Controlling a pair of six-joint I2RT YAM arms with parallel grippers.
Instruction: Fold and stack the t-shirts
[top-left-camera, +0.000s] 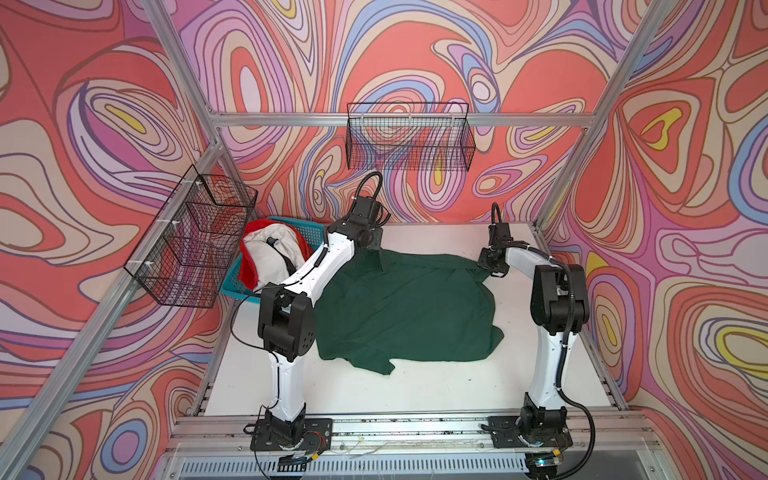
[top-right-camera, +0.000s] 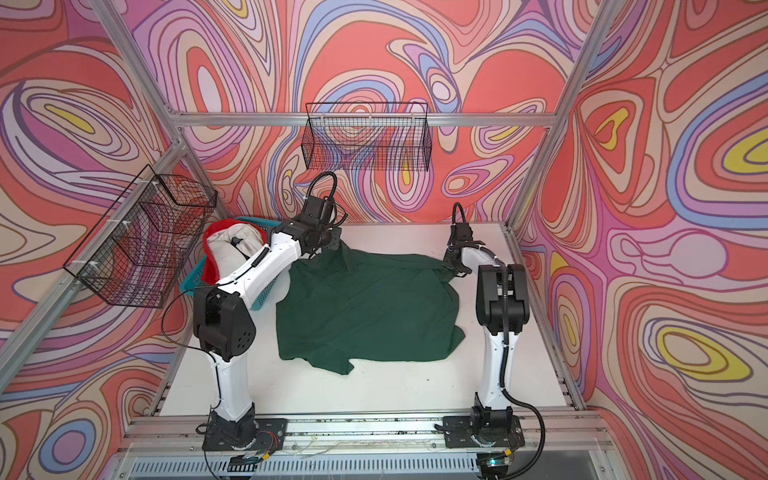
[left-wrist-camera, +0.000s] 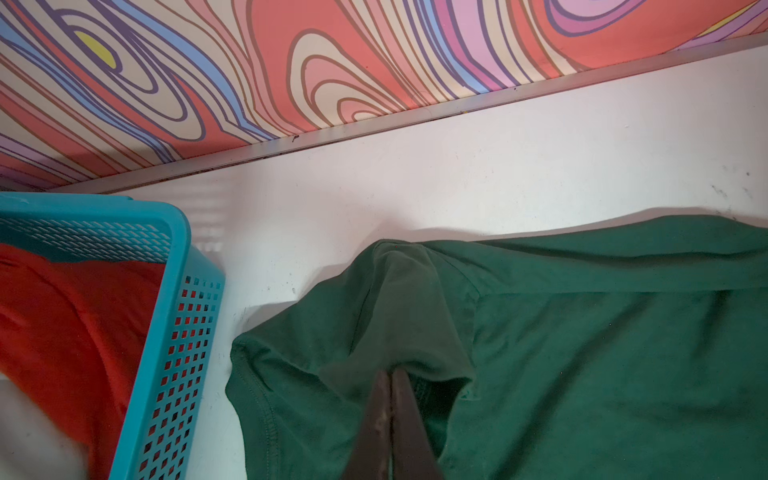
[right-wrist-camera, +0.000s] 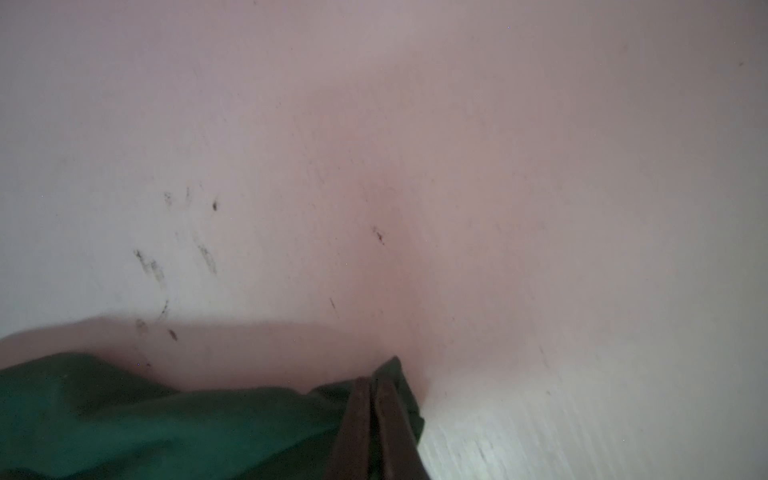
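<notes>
Teal plastic basket (top-left-camera: 232, 286) is sitting at the far left corner of the white table (top-left-camera: 415, 390), with a red shirt (top-left-camera: 248, 270) and a white garment (top-left-camera: 266, 253) heaping up inside it. In both top views the left arm (top-left-camera: 316, 270) is stretching across the front of this basket, covering part of its rim and part of the pile. A black wire basket (top-left-camera: 409, 137) is hanging on the back rail of the frame, and a second wire basket (top-left-camera: 195, 237) is hanging on the left rail.

The dark green t-shirt (top-left-camera: 407, 307) is lying rumpled over the middle of the table between the two arms, its left edge just beside the teal basket. The left gripper (left-wrist-camera: 388, 374) is pinching a raised fold at the shirt's far left corner, next to a sleeve. Its jaws are pressing together on the cloth, which is tenting up over them. The right gripper (right-wrist-camera: 372, 380) is clamping the far right corner low over the table, jaws closed with green cloth wrapping around them. Between the two grips the far edge is running roughly straight, while the near part is lying bunched, a flap poking toward the front.
</notes>
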